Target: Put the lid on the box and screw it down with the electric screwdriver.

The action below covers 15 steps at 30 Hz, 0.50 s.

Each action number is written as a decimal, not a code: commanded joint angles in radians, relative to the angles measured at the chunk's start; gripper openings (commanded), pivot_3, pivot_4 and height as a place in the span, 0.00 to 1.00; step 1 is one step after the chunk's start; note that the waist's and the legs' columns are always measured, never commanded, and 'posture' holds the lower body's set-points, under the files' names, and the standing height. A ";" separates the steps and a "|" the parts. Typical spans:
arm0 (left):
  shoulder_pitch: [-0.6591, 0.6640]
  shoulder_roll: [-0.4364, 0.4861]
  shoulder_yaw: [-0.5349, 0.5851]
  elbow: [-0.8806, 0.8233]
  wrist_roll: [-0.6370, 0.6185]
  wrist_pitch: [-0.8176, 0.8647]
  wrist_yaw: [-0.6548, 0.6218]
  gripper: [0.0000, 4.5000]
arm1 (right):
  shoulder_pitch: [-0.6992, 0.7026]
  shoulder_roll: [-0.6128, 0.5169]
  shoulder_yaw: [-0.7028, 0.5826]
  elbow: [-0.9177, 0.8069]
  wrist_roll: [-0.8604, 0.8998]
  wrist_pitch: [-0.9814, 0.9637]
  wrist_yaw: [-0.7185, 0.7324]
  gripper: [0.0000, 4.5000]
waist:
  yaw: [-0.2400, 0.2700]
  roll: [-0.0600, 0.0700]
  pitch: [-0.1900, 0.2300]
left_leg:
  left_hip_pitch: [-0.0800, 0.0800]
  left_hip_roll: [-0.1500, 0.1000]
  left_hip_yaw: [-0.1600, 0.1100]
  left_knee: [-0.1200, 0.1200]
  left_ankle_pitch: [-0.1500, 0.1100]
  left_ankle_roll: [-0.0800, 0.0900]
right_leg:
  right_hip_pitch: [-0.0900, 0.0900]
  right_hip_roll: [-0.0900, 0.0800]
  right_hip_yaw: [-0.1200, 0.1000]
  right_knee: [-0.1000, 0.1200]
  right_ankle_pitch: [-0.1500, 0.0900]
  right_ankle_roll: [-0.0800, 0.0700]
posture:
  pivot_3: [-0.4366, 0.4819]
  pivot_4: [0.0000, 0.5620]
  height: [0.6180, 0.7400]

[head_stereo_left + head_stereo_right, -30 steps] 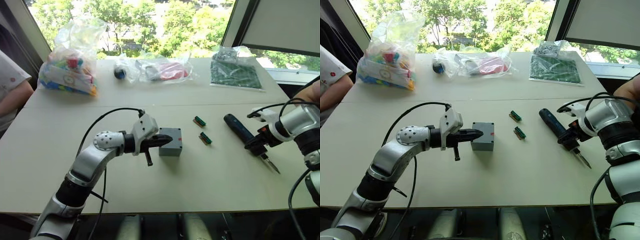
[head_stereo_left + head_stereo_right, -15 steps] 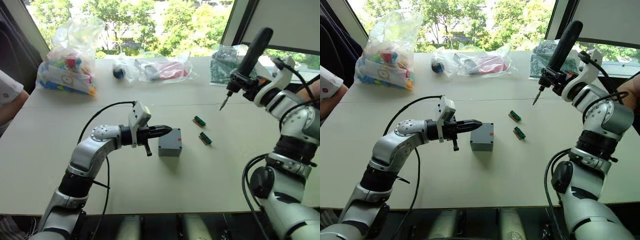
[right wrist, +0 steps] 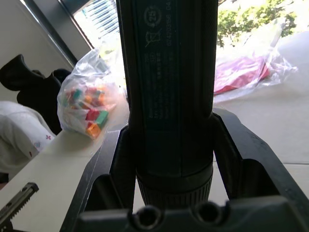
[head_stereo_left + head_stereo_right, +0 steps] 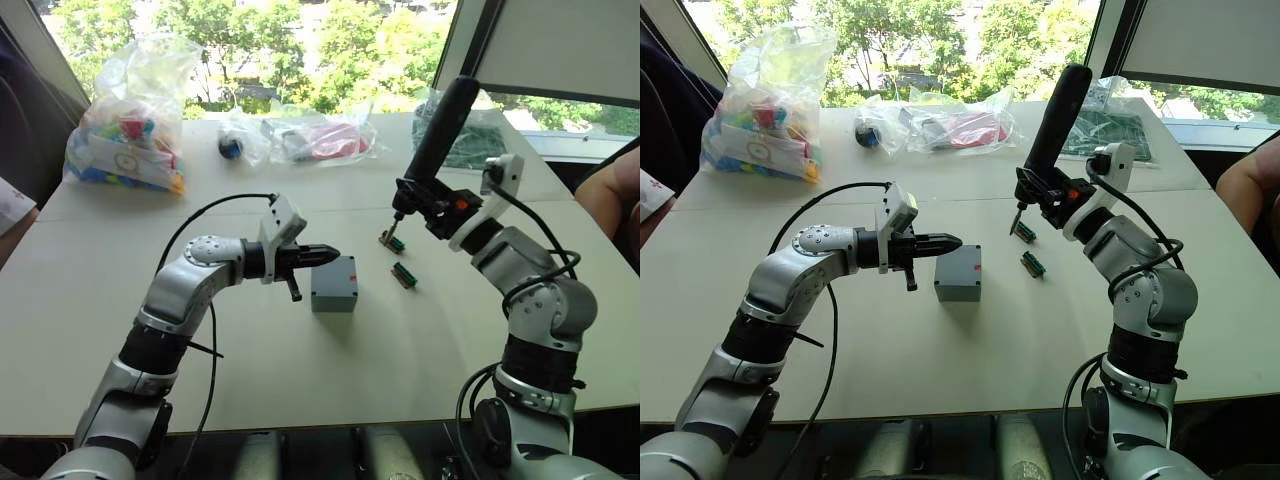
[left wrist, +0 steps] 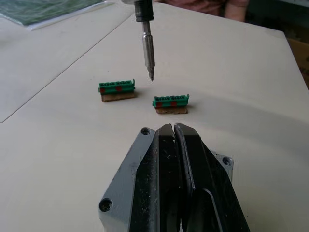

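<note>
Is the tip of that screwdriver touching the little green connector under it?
Apart. In the left wrist view the screwdriver tip hangs above the table, with bare tabletop showing between it and both green connectors.

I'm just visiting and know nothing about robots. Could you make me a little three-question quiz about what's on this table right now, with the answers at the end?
1. True or false: the right gripper holds the electric screwdriver with its bit pointing down toward the table.
2. How many small green connectors lie on the table?
3. Multiple choice: the left gripper is (a) wide open above the bags, (b) shut, its tip over the grey box, (c) gripping a connector.

Key: 1. True. 2. Two; the second lies close beside the first. 3. b.
</note>
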 commanded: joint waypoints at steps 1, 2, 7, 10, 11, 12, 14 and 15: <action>-0.011 0.004 -0.026 -0.001 0.039 -0.036 -0.008 0.00 | -0.007 0.006 0.045 -0.070 0.018 -0.088 0.009 0.41 | 0.001 0.000 0.000 | 0.000 0.000 0.000 0.000 0.000 0.000 | 0.000 0.000 0.000 0.000 0.000 0.000 | 0.48 0.27 1.00; -0.013 -0.003 -0.033 0.006 0.045 -0.039 -0.006 0.00 | -0.006 0.006 0.055 -0.064 0.020 -0.098 0.009 0.41 | 0.001 0.000 0.000 | 0.000 0.000 0.000 0.000 0.000 0.000 | 0.000 0.000 0.000 0.000 0.000 0.000 | 0.48 0.27 1.00; -0.020 -0.001 -0.083 0.042 0.104 -0.067 -0.020 0.00 | -0.005 -0.002 0.103 -0.040 0.026 -0.128 0.018 0.41 | 0.001 0.000 0.000 | 0.000 0.000 0.000 0.000 0.000 0.000 | 0.000 0.000 0.000 0.000 0.000 0.000 | 0.48 0.27 1.00; -0.011 0.000 -0.082 0.049 0.108 -0.075 -0.029 0.00 | 0.000 -0.004 0.122 -0.046 0.028 -0.134 0.015 0.41 | 0.001 0.000 0.000 | 0.000 0.000 0.000 0.000 0.000 0.000 | 0.000 0.000 0.000 0.000 0.000 0.000 | 0.48 0.27 1.00; -0.008 0.000 -0.080 0.048 0.108 -0.073 -0.032 0.00 | 0.002 -0.002 0.126 -0.052 0.032 -0.133 0.011 0.41 | 0.001 0.000 0.000 | 0.000 0.000 0.000 0.000 0.000 0.000 | 0.000 0.000 0.000 0.000 0.000 0.000 | 0.48 0.27 1.00; -0.004 0.002 -0.080 0.045 0.109 -0.072 -0.035 0.00 | 0.005 0.000 0.129 -0.058 0.036 -0.133 0.007 0.41 | 0.002 0.000 0.000 | 0.000 0.000 0.000 0.000 0.000 0.000 | 0.000 0.000 0.000 0.000 0.000 0.000 | 0.48 0.27 1.00; 0.008 0.011 -0.090 0.038 0.119 -0.073 -0.042 0.00 | 0.016 0.009 0.132 -0.074 0.048 -0.131 -0.002 0.41 | 0.001 0.000 0.000 | 0.000 0.000 0.000 0.000 0.000 0.000 | 0.000 0.000 0.000 0.000 0.000 0.000 | 0.48 0.27 1.00; 0.012 0.015 -0.094 0.033 0.124 -0.074 -0.044 0.00 | 0.020 0.012 0.132 -0.081 0.054 -0.130 -0.007 0.41 | 0.001 0.000 0.000 | 0.000 0.000 0.000 0.000 0.000 0.000 | 0.000 0.000 0.000 0.000 0.000 0.000 | 0.48 0.27 1.00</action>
